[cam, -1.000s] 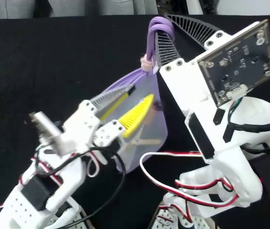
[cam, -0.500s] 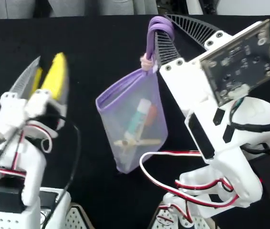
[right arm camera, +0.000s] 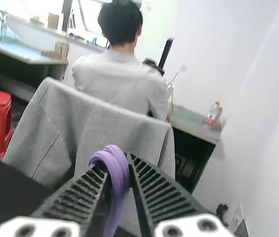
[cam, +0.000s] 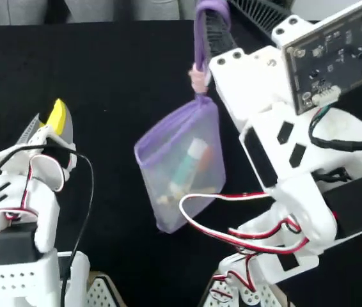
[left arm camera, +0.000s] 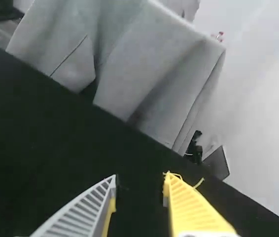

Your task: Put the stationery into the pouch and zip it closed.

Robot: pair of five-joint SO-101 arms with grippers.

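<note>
The right gripper [right arm camera: 116,163] is pinched on the purple strap [cam: 200,38], with the pouch [cam: 168,150] dangling right below it, stationery [cam: 188,165] inside. The left gripper [left arm camera: 139,178] sits well apart, fingers spread, holding nothing.

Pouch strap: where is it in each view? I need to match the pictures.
High view: strap runs up from the pouch into the right gripper, top centre.
Right wrist view: strap pinched in that gripper, before the grey jacket.
Left wrist view: open left gripper, black table, same grey jacket.
Shared landmark: the jacket.
</note>
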